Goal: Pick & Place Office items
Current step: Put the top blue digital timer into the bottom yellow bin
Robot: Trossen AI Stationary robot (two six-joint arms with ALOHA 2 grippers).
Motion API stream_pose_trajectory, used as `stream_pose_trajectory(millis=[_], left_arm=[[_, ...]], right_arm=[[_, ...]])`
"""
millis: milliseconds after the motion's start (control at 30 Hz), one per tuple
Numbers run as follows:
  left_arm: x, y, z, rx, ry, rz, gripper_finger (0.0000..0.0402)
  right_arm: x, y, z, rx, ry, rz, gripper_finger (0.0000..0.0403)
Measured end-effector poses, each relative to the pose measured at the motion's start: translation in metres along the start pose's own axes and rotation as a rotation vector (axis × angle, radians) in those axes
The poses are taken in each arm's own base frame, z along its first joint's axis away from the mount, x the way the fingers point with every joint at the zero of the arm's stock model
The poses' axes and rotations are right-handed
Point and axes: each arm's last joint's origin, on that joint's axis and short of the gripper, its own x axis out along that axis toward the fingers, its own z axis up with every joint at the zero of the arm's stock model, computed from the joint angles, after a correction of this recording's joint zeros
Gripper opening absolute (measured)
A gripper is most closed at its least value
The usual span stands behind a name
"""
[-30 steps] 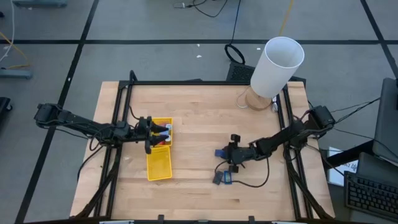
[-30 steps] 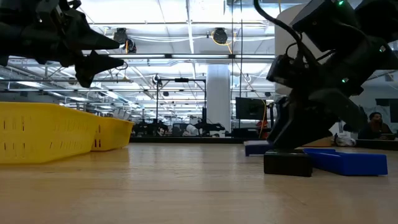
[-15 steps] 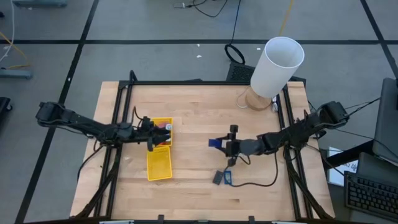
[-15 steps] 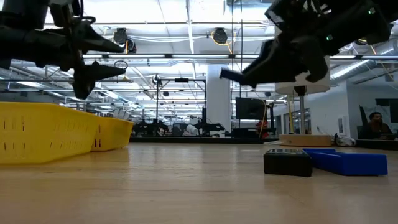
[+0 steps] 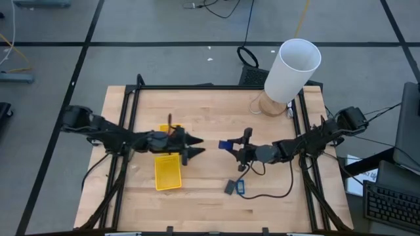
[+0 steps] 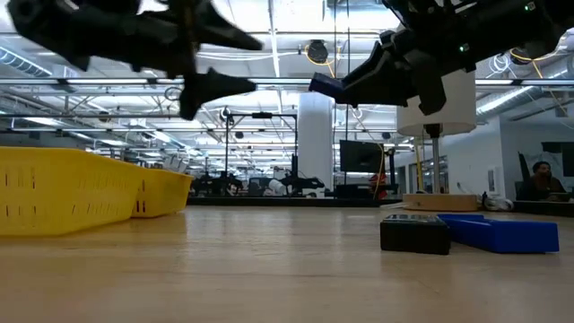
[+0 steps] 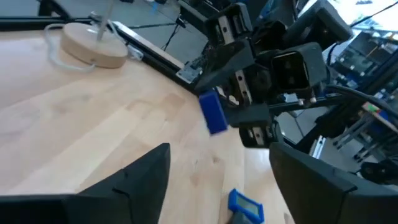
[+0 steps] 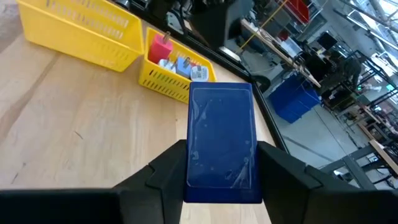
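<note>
Transport is under way: a blue rectangle (image 8: pixel 221 142) is held by the right gripper (image 5: pixel 237 149) above the table's (image 5: pixel 216 111) middle; handover to the left gripper is needed next. The left gripper (image 5: pixel 195 146) is spread open and empty.

Mid-table the two arms nearly meet: the left gripper (image 5: pixel 195 147), jaws apart just past the yellow tray (image 5: pixel 168 172), faces the right gripper (image 5: pixel 237 150) clamped on a blue flat rectangle (image 5: pixel 225 145), leaving only a narrow lane of bare wood between them. On the near side below the right gripper, a dark grey piece (image 5: pixel 229 187) and a blue piece (image 5: pixel 241 187) lie with a cable looping past them. The far right corner is blocked by the big white cylinder (image 5: pixel 292 70) on its wooden base, while the far middle and near left of the table (image 5: pixel 203 111) lie open.
</note>
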Motion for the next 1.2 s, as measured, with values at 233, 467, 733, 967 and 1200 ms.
stream_pose_trajectory(millis=[233,467,733,967,1200], left_arm=[[0.050,-0.014,0.000,0.015,0.006,0.002,0.0312],[0.076,-0.012,-0.006,0.019,0.023,0.027,0.0316],[0.081,-0.004,-0.004,-0.001,0.016,0.057,0.0295],[0.081,-0.003,-0.004,-0.027,0.015,0.056,0.0255],[0.082,-0.003,-0.003,-0.020,0.011,0.054,0.0190]], right_arm=[[-0.002,0.002,0.001,-0.020,-0.007,0.008,0.0154],[-0.002,0.002,0.002,-0.017,-0.010,0.006,0.0159],[-0.002,0.002,0.002,-0.017,-0.014,0.004,0.0159],[-0.002,0.002,0.002,-0.016,-0.015,0.003,0.0155],[-0.002,0.002,0.002,-0.006,-0.015,0.004,0.0160]])
